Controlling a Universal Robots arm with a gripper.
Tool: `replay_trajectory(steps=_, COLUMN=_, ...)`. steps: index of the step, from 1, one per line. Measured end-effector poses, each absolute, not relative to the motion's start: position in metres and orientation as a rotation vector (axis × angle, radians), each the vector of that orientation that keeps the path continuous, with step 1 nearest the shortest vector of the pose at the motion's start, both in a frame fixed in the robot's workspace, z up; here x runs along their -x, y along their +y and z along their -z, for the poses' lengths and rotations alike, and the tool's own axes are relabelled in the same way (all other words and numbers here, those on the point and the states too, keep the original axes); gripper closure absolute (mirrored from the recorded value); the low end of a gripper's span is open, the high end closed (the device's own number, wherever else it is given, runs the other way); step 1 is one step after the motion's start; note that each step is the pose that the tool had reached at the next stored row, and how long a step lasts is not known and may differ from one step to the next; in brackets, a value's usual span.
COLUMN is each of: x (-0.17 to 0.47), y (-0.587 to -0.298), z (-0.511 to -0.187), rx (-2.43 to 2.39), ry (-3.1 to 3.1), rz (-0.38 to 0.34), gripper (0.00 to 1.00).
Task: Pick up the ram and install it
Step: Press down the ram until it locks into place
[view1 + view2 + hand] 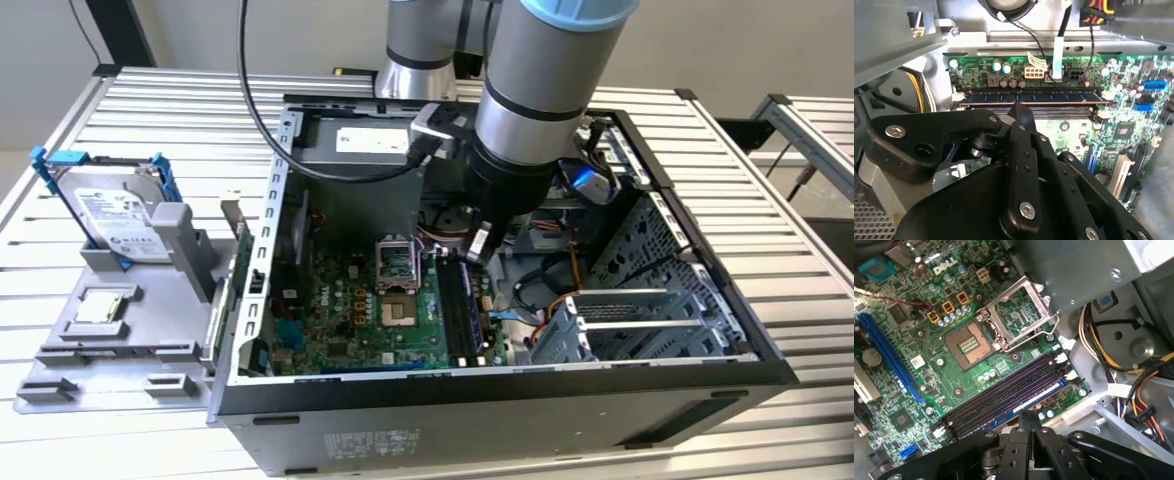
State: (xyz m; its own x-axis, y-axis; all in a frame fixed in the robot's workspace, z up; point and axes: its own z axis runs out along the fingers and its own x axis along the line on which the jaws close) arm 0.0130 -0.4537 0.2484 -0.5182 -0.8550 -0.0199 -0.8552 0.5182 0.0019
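Inside an open computer case [747, 350] on a slatted metal table [160, 110], the robot arm [541, 90] reaches down toward the motherboard [360, 320], its lower end at the far end of the memory slots in the exterior view. The gripper [1029, 416] shows in both wrist views as black linkage with its two fingers [1023, 117] pressed together, tips meeting with no visible gap. The ram [1031, 96] stands edge-on in a slot along the board's edge, a dark stick with a coppery lower edge; in the first wrist view it reads as a bluish strip [1034, 399] in the slot nearest the fingertips. The closed tips sit directly above it — whether they actually touch its top edge cannot be made out. Beside it lie empty black slots [1004, 390], then the open processor socket [970, 344] with its raised metal frame [1019, 315]. Bundled yellow and orange cables [1134, 375] crowd the case wall close by. Outside the case, on the exterior view's left, a hard drive [114, 215] in a blue frame stands in a grey holder [114, 340].
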Motion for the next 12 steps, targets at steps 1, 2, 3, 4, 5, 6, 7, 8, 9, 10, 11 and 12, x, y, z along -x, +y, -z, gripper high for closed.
replay_trajectory(steps=1, x=-0.013, y=-0.4537, z=-0.2479, rx=1.559, ry=2.709, rz=-0.018, gripper=1.0)
replay_trajectory(steps=2, x=-0.013, y=-0.4537, z=-0.2474, rx=1.584, ry=2.694, rz=-0.018, gripper=1.0)
replay_trajectory(steps=3, x=-0.0129, y=-0.4537, z=-0.2473, rx=1.608, ry=2.68, rz=-0.018, gripper=1.0)
replay_trajectory(steps=4, x=-0.013, y=-0.4537, z=-0.2473, rx=1.632, ry=2.666, rz=-0.019, gripper=1.0)
replay_trajectory(steps=5, x=-0.013, y=-0.4537, z=-0.2473, rx=1.657, ry=2.651, rz=-0.019, gripper=1.0)
replay_trajectory(steps=6, x=-0.013, y=-0.4537, z=-0.2472, rx=1.682, ry=2.635, rz=-0.019, gripper=1.0)
replay_trajectory(steps=7, x=-0.013, y=-0.4537, z=-0.2472, rx=1.705, ry=2.62, rz=-0.019, gripper=1.0)
replay_trajectory(steps=8, x=-0.013, y=-0.4537, z=-0.2472, rx=1.729, ry=2.605, rz=-0.019, gripper=1.0)
replay_trajectory(steps=9, x=-0.013, y=-0.4537, z=-0.2472, rx=1.752, ry=2.589, rz=-0.019, gripper=1.0)
replay_trajectory(steps=10, x=-0.013, y=-0.4537, z=-0.2472, rx=1.772, ry=2.576, rz=-0.019, gripper=1.0)
replay_trajectory(steps=11, x=-0.013, y=-0.4537, z=-0.2473, rx=1.789, ry=2.565, rz=-0.018, gripper=1.0)
replay_trajectory(steps=12, x=-0.013, y=-0.4537, z=-0.2473, rx=1.806, ry=2.553, rz=-0.018, gripper=1.0)
